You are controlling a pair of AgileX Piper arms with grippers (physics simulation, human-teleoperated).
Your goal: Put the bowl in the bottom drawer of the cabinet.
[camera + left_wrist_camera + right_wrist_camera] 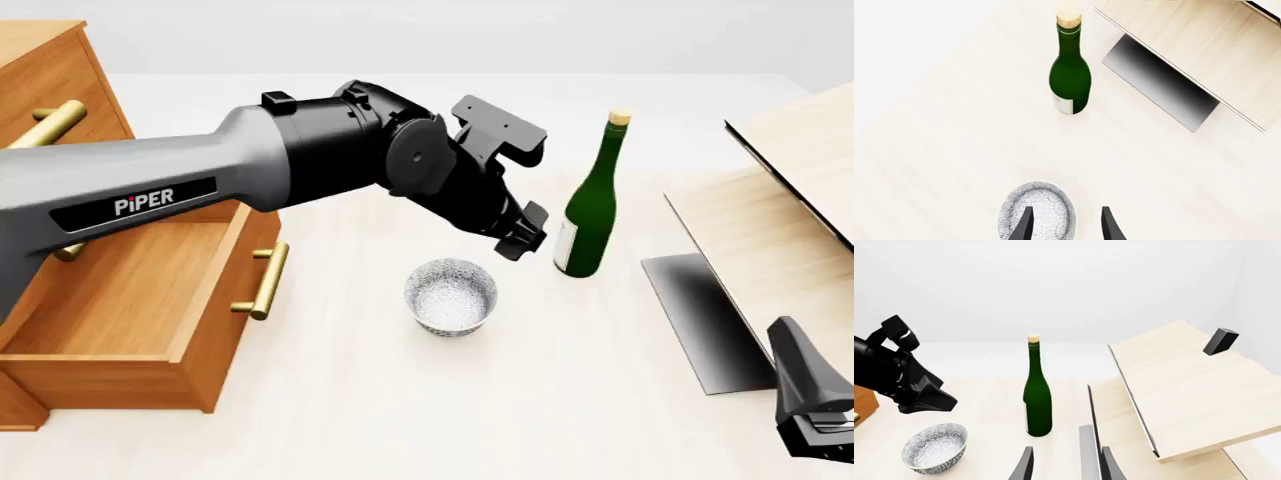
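The speckled white bowl (pixel 451 295) stands upright on the table, just right of the bottom drawer (pixel 127 300), which is pulled out of the cabinet (pixel 47 75) and has nothing in it. My left gripper (pixel 518 240) hovers just above and to the right of the bowl. In the left wrist view the left gripper (pixel 1067 227) is open, one finger over the bowl (pixel 1037 210) and the other outside its rim. My right gripper (pixel 1066 467) is open with nothing between its fingers, low at the table's front right (pixel 811 400). The right wrist view shows the bowl (pixel 934 447) below the left gripper (pixel 904 382).
A tall green bottle (pixel 591 200) with a cork stands right of the bowl, close to the left gripper. Pale wooden boards (pixel 781 220) and a dark flat panel (pixel 701 320) fill the right side. The drawer's brass handle (pixel 267 280) faces the bowl.
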